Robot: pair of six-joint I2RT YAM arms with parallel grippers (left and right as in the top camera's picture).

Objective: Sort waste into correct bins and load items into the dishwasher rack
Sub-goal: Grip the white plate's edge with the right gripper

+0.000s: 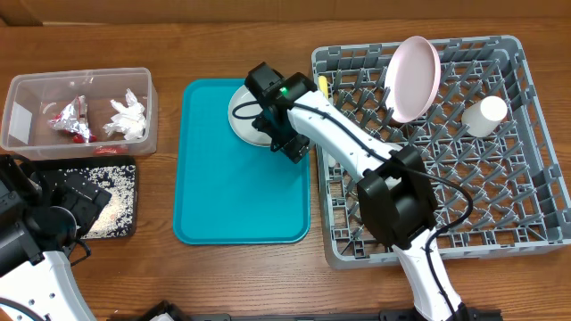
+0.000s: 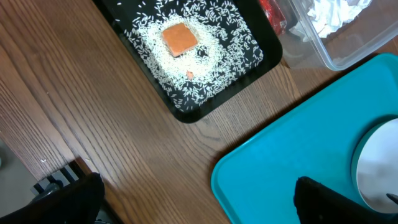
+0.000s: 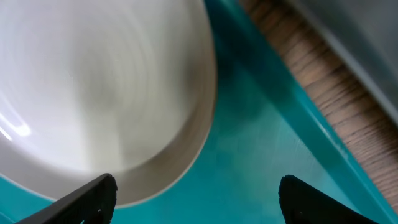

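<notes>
- the grey plate (image 1: pixel 243 111) lies in the far right corner of the teal tray (image 1: pixel 223 205).
- the right gripper (image 3: pixel 196 202) hangs over the plate's rim with its fingers apart, one above the plate and one above the tray.
- the left gripper (image 2: pixel 199 208) is wide apart above the desk (image 2: pixel 93 124).
- the black tray (image 2: pixel 181 113) near the desk's left edge holds rice (image 2: pixel 211 68) and an orange cube (image 2: pixel 180 38).

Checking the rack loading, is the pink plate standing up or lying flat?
Standing on edge, leaning: the pink plate shows as a tilted oval propped among the pegs of the dishwasher rack, not flat on its grid.
</notes>
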